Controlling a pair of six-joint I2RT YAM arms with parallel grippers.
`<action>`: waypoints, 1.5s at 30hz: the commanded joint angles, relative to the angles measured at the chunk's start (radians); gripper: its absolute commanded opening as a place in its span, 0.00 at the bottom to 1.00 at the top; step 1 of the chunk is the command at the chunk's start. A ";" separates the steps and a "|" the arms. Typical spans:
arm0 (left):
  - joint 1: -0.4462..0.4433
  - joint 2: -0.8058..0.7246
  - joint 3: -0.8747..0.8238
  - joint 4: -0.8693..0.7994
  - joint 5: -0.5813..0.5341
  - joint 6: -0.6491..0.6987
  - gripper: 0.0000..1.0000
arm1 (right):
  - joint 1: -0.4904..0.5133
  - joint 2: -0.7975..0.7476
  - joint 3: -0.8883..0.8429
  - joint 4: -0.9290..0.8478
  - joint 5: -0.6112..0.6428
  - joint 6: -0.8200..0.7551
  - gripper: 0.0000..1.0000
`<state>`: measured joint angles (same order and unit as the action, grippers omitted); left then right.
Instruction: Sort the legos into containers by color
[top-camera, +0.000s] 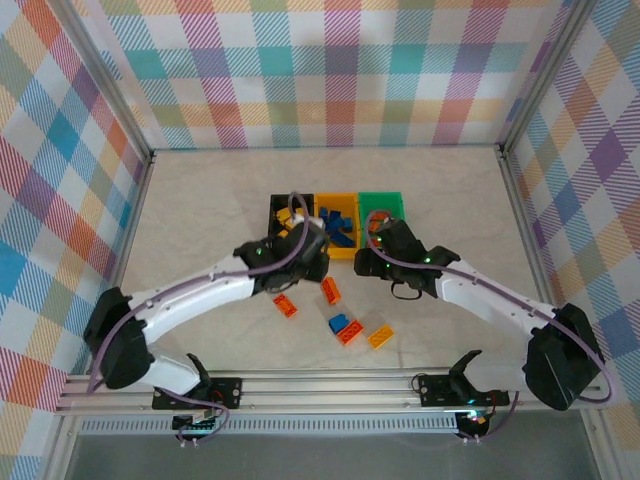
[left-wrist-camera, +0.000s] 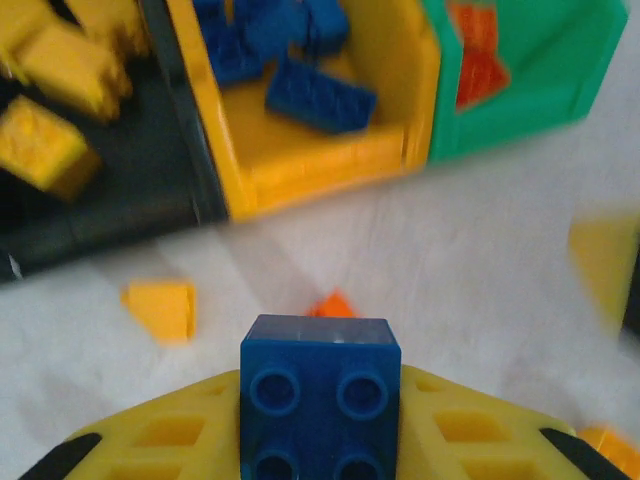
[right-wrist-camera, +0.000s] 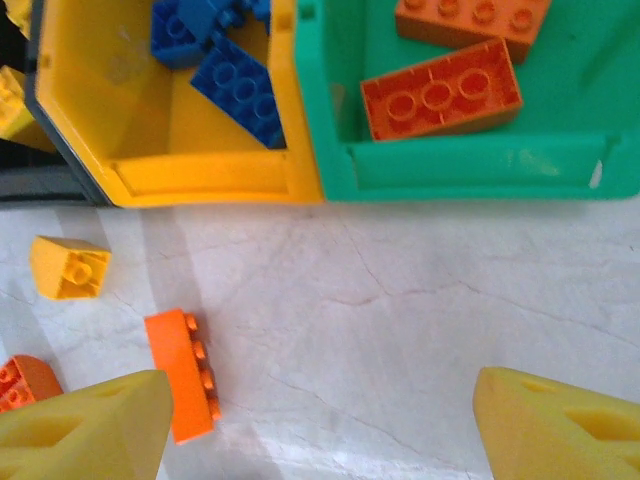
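A blue brick is clamped in the left gripper; the yellow-orange bin, already stocked with blues, is seen dead ahead at twelve o'clock. The right gripper is spread wide, empty.

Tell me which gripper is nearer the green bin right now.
Right. The right gripper, open, hangs just in front of the green bin. The left gripper is farther left, in front of the yellow bin, shut on a blue lego.
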<state>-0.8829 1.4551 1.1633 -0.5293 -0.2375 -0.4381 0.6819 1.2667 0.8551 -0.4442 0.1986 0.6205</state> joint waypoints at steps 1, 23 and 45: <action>0.066 0.151 0.168 0.004 0.068 0.088 0.34 | 0.005 -0.031 -0.036 -0.037 -0.007 0.017 0.79; 0.161 0.432 0.600 -0.054 0.201 0.073 0.90 | 0.187 -0.020 -0.148 0.073 -0.222 -0.129 0.85; 0.162 -0.463 -0.130 -0.154 -0.099 -0.132 1.00 | 0.393 0.366 0.050 -0.006 -0.050 -0.142 0.75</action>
<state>-0.7223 1.0576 1.0580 -0.6304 -0.2394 -0.5232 1.0580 1.6089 0.8768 -0.4072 0.1127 0.4698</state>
